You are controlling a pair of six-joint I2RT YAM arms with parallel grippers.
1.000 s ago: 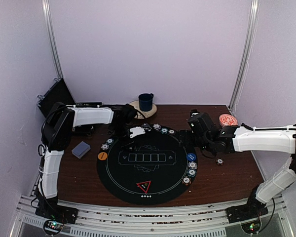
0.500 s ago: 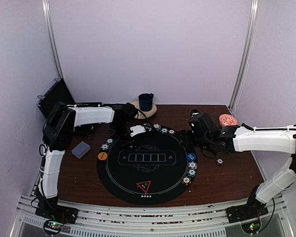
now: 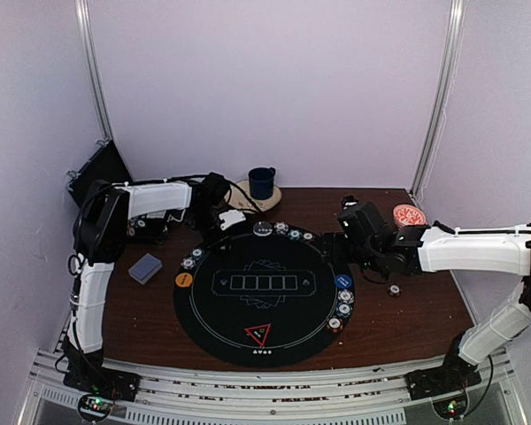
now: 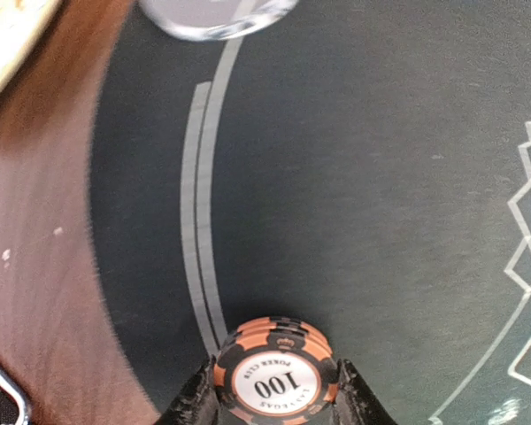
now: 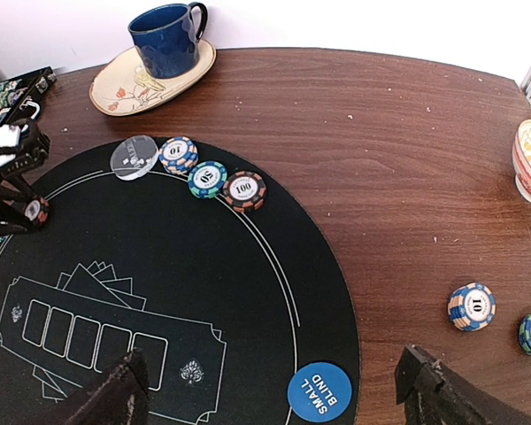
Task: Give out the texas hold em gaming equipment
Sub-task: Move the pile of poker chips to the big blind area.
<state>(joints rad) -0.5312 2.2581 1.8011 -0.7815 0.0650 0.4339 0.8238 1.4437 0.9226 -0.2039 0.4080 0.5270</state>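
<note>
My left gripper [image 4: 274, 400] is shut on a short stack of orange-and-black 100 poker chips [image 4: 274, 372], low over the far-left rim of the round black mat [image 3: 257, 297]. From above, that left gripper [image 3: 219, 227] hangs by the mat's far-left edge. My right gripper [image 5: 274, 394] is open and holds nothing, above the mat's right side near the blue SMALL BLIND button [image 5: 319, 392]. Three chip stacks [image 5: 207, 179] and a clear disc [image 5: 134, 157] line the far rim. Two chips [image 5: 472, 306] lie on the wood at the right. A grey-blue card deck [image 3: 145, 267] lies left of the mat.
A dark blue mug [image 3: 262, 182] on a saucer stands behind the mat. A red-patterned bowl [image 3: 409, 214] sits at the far right. A black case [image 3: 97, 173] leans at the far left. An orange button [image 3: 184, 280] and a red-edged triangle marker [image 3: 257, 335] lie on the mat.
My left gripper has moved back and to the left with the chips, uncovering the clear disc on the far rim. The right arm has stayed put.
</note>
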